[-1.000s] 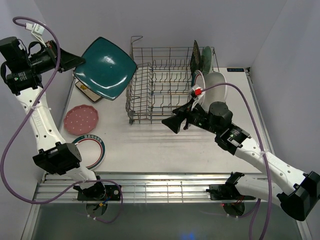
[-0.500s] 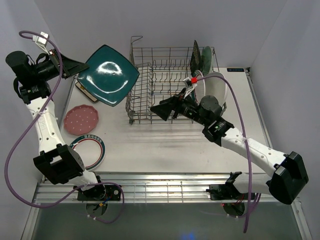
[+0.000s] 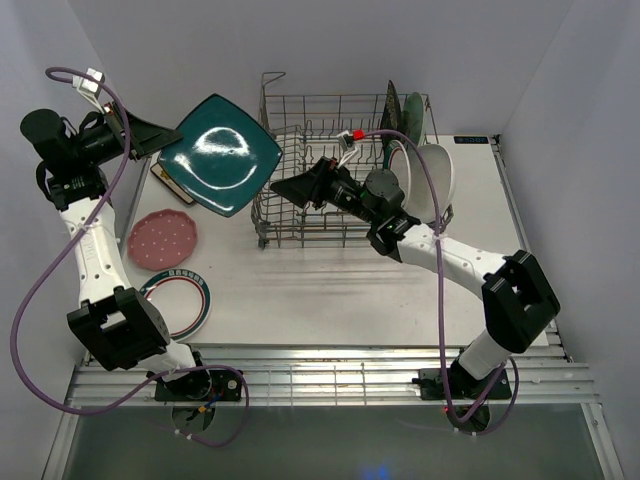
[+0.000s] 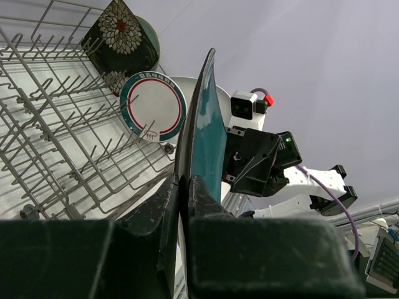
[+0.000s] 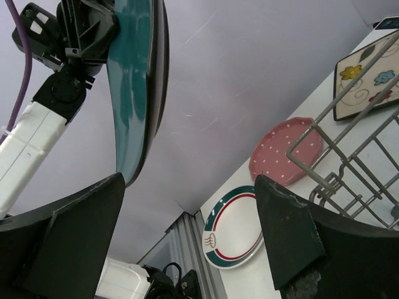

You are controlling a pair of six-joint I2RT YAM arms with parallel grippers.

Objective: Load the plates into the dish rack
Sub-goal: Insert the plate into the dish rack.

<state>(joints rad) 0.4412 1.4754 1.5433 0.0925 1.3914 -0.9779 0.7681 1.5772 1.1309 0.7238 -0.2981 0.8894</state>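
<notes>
Your left arm stands raised at the far left, wrist turned rightward, with the left gripper (image 3: 165, 135) clamped on the edge of the teal plate (image 3: 222, 152). Your right arm stretches forward and leftward, the right gripper (image 3: 285, 190) holding its fingers spread wide.

A teal square plate (image 3: 220, 153) hangs tilted in the air just left of the grey wire dish rack (image 3: 270, 200). At the rack's right end, a black floral plate (image 4: 120, 38), a mint plate (image 3: 413, 118), a green-rimmed white plate (image 4: 153, 106) and a plain white plate (image 3: 437, 175) stand upright. Left of the rack, a pink dotted plate (image 3: 162, 240), a second green-rimmed plate (image 3: 188, 300) and a cream floral plate (image 5: 368, 78) lie flat.
</notes>
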